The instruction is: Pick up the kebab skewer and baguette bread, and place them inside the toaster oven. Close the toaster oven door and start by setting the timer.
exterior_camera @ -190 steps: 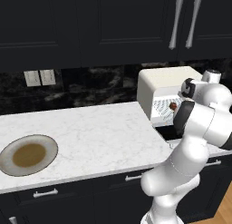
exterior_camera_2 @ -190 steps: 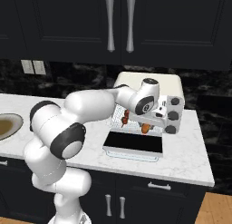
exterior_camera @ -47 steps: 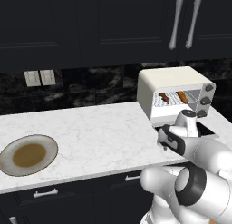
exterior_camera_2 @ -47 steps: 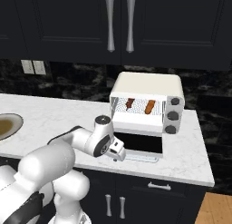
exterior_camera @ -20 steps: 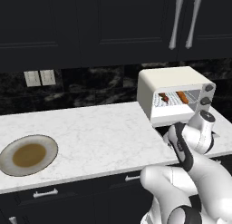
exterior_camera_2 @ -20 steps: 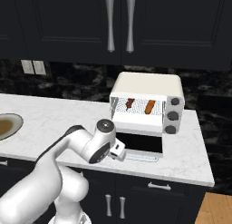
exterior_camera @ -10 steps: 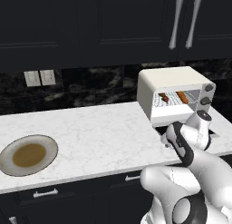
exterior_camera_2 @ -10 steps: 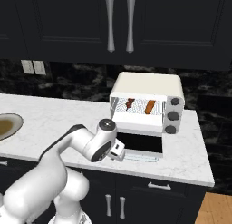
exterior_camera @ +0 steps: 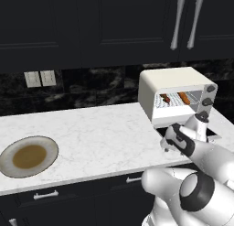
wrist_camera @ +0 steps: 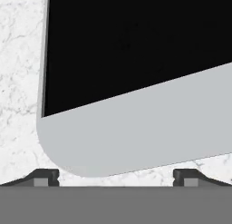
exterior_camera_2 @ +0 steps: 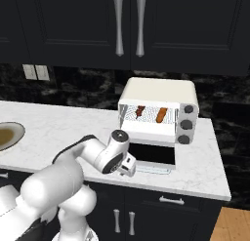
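The cream-white toaster oven [exterior_camera: 173,82] [exterior_camera_2: 156,91] stands on the counter with its door [exterior_camera_2: 152,154] folded down flat. On the wire rack inside lie the kebab skewer [exterior_camera: 165,99] [exterior_camera_2: 140,111] and, to its right, the baguette bread [exterior_camera: 184,98] [exterior_camera_2: 161,115]. My gripper [exterior_camera_2: 131,170] [exterior_camera: 167,145] hangs low at the door's front left corner. In the hand view the gripper [wrist_camera: 116,175] is open, one fingertip on each side of the door's pale rounded frame [wrist_camera: 136,137], with dark glass beyond. Nothing is held.
A round plate [exterior_camera: 50,147] [exterior_camera_2: 17,130] with a brown centre sits far left on the white marble counter [exterior_camera: 100,138]. Round knobs [exterior_camera_2: 185,110] line the oven's right side. Dark upper cabinets with bar handles [exterior_camera_2: 128,25] hang above. The counter's front edge runs just below the door.
My hand has shifted only slightly beside the door's front corner. The jaws stay open, and the door and the food on the rack have not moved.
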Tool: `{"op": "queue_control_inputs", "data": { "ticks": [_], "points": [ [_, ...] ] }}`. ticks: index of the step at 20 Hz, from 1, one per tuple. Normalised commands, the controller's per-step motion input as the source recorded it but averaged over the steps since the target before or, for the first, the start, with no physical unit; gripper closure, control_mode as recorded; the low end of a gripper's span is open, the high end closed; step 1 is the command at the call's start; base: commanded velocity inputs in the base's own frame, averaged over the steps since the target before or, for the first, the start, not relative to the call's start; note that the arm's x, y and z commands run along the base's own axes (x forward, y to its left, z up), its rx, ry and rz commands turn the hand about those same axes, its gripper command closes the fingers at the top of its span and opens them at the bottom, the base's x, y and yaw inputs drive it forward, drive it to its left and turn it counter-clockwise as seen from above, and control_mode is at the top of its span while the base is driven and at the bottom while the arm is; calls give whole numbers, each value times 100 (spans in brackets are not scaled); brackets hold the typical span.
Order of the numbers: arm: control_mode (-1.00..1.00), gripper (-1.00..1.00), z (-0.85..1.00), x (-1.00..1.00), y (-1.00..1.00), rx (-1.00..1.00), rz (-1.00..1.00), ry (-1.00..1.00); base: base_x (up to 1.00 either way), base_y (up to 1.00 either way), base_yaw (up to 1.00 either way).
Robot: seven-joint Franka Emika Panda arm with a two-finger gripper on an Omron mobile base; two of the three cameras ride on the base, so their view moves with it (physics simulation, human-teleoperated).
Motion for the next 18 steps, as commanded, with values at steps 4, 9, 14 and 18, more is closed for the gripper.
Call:
{"op": "queue_control_inputs", "data": {
  "ticks": [4,9,14,18],
  "points": [
    [-100,-100,-60,0,22,0,-1,-9,0,0,0],
    [-100,-100,-61,0,23,-2,0,-16,0,0,0],
    [-100,-100,-42,6,26,-3,-1,-25,0,0,0],
    [-100,-100,-10,60,19,-4,-6,-18,0,0,0]
  ]
}}
